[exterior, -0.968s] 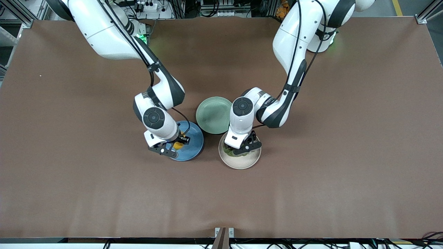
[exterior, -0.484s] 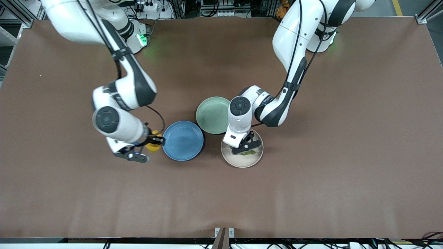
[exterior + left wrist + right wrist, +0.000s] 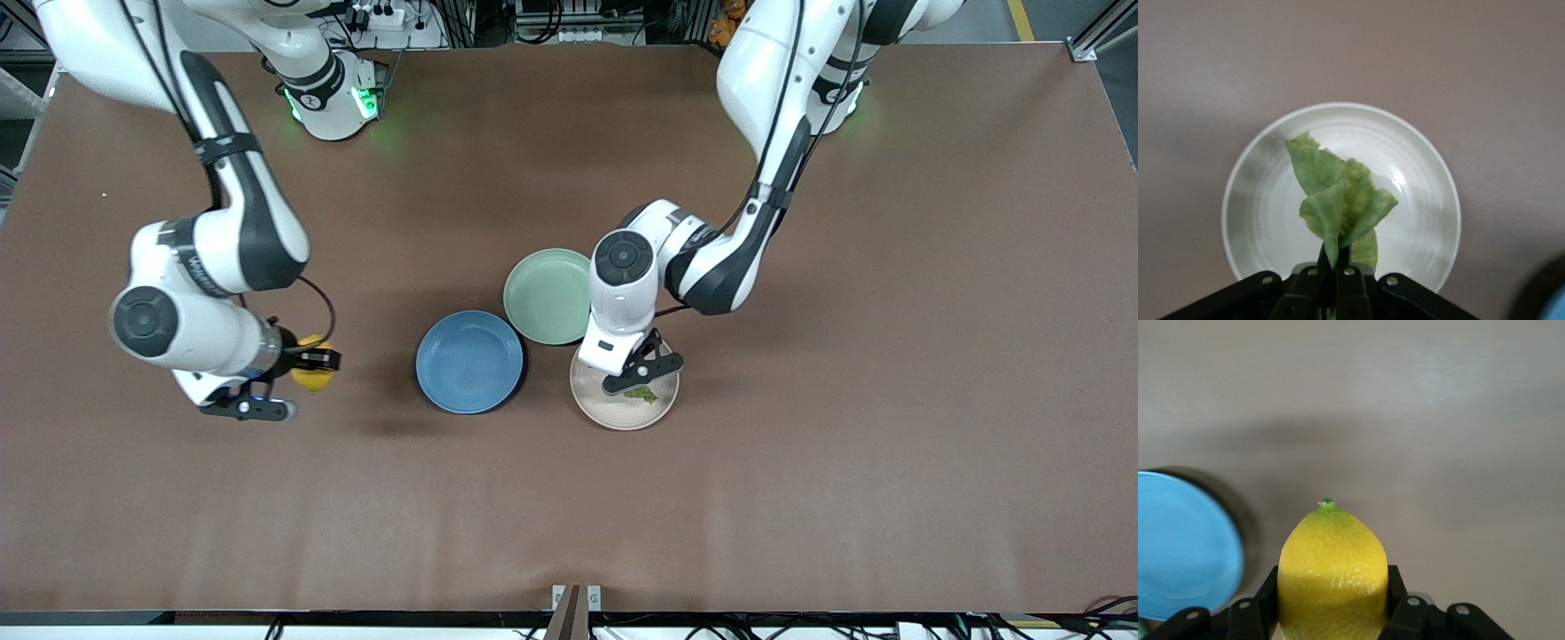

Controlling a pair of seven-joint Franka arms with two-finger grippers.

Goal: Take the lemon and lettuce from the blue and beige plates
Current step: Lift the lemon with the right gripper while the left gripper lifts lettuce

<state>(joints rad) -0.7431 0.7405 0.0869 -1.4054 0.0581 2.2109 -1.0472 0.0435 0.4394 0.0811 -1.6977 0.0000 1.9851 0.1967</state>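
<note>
My right gripper [image 3: 311,373] is shut on the yellow lemon [image 3: 311,376] and holds it over bare table toward the right arm's end, away from the blue plate [image 3: 469,362]. In the right wrist view the lemon [image 3: 1333,573] sits between the fingers, with the blue plate [image 3: 1185,547] off to one side. My left gripper [image 3: 642,384] is shut on the green lettuce [image 3: 642,393] and holds it a little above the beige plate [image 3: 613,411]. In the left wrist view the lettuce [image 3: 1338,200] hangs from the shut fingers over the beige plate [image 3: 1418,173].
A pale mint-green plate [image 3: 548,295] lies beside the two plates, farther from the front camera, partly under the left arm's wrist. Brown table surface [image 3: 800,462] spreads open all around.
My right gripper carried the lemon off the blue plate and out over the table toward the right arm's end. My left gripper rose slightly with the lettuce above the beige plate.
</note>
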